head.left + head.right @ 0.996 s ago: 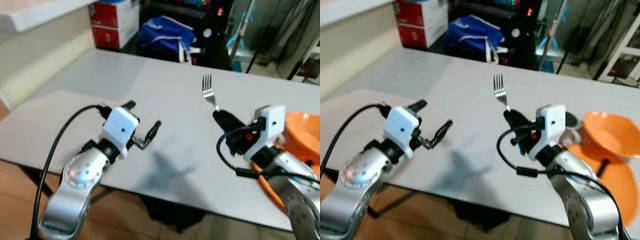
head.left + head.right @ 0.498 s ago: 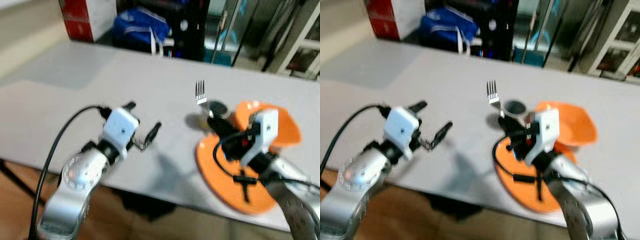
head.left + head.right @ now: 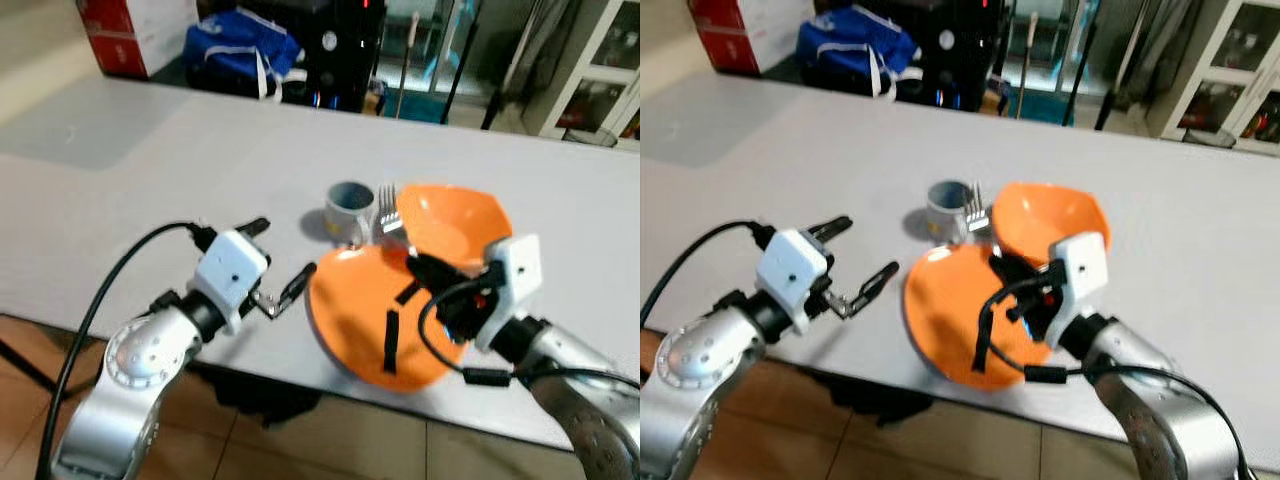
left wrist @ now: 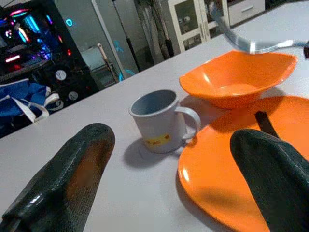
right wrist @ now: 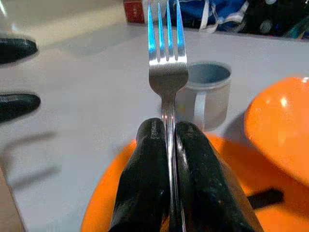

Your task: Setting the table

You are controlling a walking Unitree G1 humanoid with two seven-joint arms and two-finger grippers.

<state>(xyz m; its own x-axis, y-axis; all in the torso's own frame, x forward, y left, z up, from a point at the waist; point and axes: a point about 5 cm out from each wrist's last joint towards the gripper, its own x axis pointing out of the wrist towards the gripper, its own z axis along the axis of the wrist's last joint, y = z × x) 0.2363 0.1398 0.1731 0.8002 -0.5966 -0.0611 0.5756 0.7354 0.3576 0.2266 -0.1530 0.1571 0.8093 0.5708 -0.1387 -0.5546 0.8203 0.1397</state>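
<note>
My right gripper (image 3: 415, 268) is shut on the handle of a silver fork (image 3: 388, 212), tines up and pointing away from me. It hovers over the far part of an orange plate (image 3: 350, 320) on the white table (image 3: 150, 150). In the right wrist view the fork (image 5: 167, 58) rises from between the closed fingers (image 5: 145, 159). An orange bowl (image 3: 445, 220) sits just behind the plate, and a grey-blue mug (image 3: 348, 208) stands to the bowl's left. My left gripper (image 3: 280, 255) is open and empty, level with the plate's left rim. A short black strip (image 3: 390, 340) lies on the plate.
The table's near edge (image 3: 250, 375) runs under both arms, with tan floor tiles below. Behind the table are a red box (image 3: 135, 35), a blue bag (image 3: 235, 50), a dark computer case (image 3: 345, 45) and a glass-door cabinet (image 3: 600, 70).
The whole view has swung right, bringing the plate, bowl and mug to the centre. The right gripper still holds the fork and now stands over the plate. The left gripper stays open.
</note>
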